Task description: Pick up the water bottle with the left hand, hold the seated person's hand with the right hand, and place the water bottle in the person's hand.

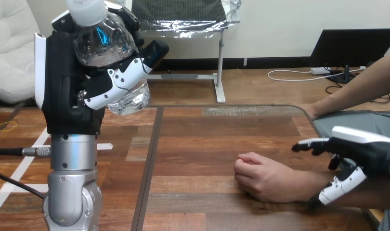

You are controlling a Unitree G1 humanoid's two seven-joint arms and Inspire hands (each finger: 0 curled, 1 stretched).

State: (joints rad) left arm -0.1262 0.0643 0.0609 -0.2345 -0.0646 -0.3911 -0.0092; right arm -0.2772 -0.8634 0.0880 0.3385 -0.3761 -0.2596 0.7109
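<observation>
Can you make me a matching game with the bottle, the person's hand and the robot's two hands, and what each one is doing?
Things:
1. water bottle
2. person's hand
3. left hand
4. right hand

States:
A. beside the person's wrist, fingers straight
B. a fist resting on the table
C. raised, fingers curled round something
D. clear, tilted, up off the table

Pairs: 1-D, 2-B, 3-C, 4-A.
</observation>
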